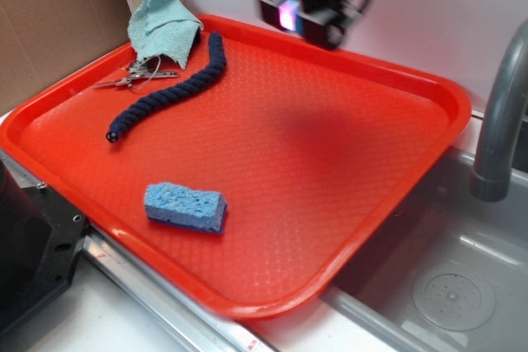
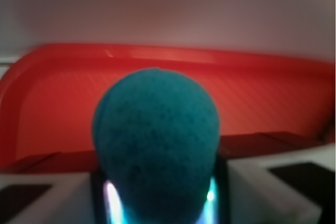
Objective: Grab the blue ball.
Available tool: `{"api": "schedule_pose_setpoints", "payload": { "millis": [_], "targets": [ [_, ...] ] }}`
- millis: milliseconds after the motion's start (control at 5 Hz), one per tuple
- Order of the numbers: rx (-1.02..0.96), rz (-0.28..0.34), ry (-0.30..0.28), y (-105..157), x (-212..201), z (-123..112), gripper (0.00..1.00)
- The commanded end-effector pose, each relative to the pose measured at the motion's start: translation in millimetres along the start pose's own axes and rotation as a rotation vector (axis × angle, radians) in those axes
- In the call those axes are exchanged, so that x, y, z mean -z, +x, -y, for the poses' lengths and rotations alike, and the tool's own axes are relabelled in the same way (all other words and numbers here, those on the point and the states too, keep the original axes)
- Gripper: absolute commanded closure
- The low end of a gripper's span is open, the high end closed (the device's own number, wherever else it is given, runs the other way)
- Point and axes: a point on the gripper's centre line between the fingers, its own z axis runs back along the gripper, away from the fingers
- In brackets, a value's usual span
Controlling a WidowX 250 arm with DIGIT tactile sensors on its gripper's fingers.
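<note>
No brand, label or readable writing can be made out on anything in either view.

In the exterior view the tool (image 1: pixel 307 2) is seen blurred and raised high above the far rim of the red tray (image 1: pixel 429 133), close to the pale back wall, with a small lit panel glowing on its housing. A soft dark shadow is cast on the tray floor beneath it.

In the wrist view the blue ball (image 2: pixel 156 140) is seen filling the centre of the frame, seated between the pale finger pads (image 2: pixel 262 192) at the bottom edge, so the tool is taken to be pinching the ball and holding it clear of the tray. Being a sphere, the ball has no long axis or facing direction; only its speckled teal surface is shown.

On the tray are left a light-blue sponge (image 1: pixel 185 207) near the front rim, lying lengthwise across it, a dark navy rope (image 1: pixel 177 88) curving from the far left corner, a teal cloth (image 1: pixel 162 24) over the rim, and a bunch of keys (image 1: pixel 136 74) beside it. A grey faucet (image 1: pixel 502 113) and sink basin (image 1: pixel 445 278) are seen at the right.
</note>
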Motion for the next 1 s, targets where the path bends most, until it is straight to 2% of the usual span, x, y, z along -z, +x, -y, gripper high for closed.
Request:
{"api": "schedule_pose_setpoints", "payload": {
  "millis": [0, 200, 400, 600, 800],
  "targets": [
    [-0.167, -0.192, 0.006, -71, -67, -36, 1.0],
    [-0.238, -0.173, -0.014, -118, -88, -67, 1.0],
    [-0.274, -0.123, -0.034, -133, -100, -89, 1.0],
    [-0.279, -0.09, -0.071, -127, -101, -92, 1.0],
    [-0.302, -0.161, -0.001, -115, -87, -88, 1.0]
  ]
}}
